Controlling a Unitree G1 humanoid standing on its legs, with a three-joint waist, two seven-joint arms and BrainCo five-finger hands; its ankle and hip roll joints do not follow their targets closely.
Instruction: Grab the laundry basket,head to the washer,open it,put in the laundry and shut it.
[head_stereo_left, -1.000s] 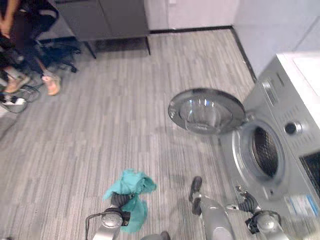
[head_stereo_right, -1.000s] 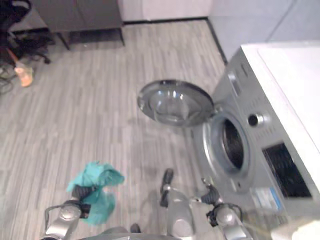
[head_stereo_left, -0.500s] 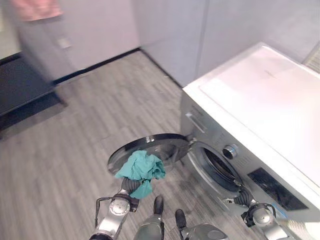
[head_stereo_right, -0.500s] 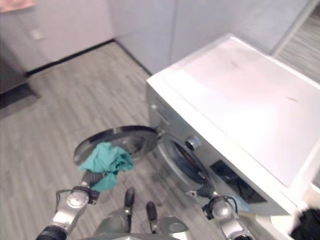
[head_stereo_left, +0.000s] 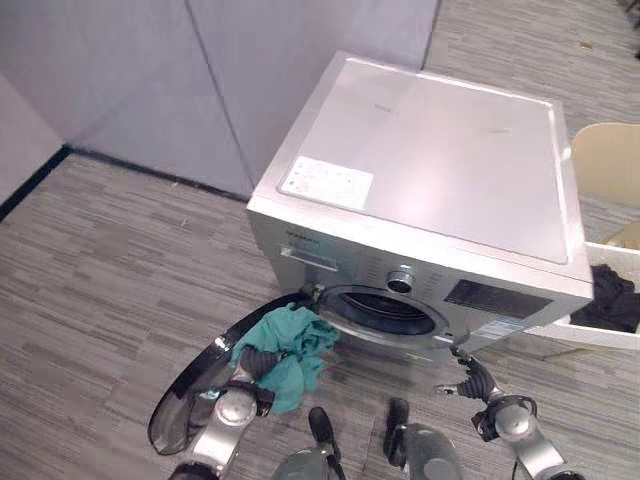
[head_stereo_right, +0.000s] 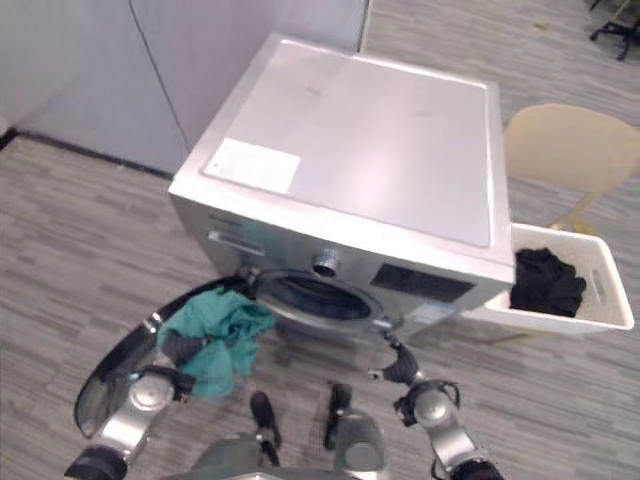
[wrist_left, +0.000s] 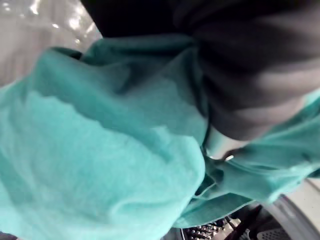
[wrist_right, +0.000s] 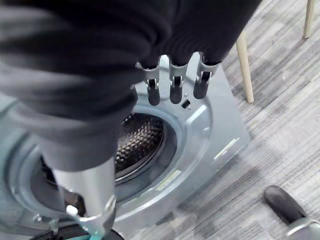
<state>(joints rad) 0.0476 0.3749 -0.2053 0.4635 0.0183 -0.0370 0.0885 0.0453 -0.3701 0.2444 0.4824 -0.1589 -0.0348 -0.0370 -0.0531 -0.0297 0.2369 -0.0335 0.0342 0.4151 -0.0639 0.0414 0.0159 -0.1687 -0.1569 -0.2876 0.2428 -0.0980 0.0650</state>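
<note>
Teal cloth hangs bunched from our left hand, whose fingers are curled into the fabric and pinch it just in front of the washer's open mouth. We judge the garment soft and light, likely to drape and snag on the rim, so the bunched grip near its middle looks like the sensible hold, with the loose tail below needing to clear the opening. Our right hand hovers with its fingers straight and empty, close to the lower right of the porthole. Beside the cloth, the round glass door stands swung out to our left, clear of the drum, whose perforated metal shows inside. Further back rises the silver washer with its flat pale top. To its right, the white laundry basket sits on a beige chair with dark clothes inside, and behind it rises the chair's back.
</note>
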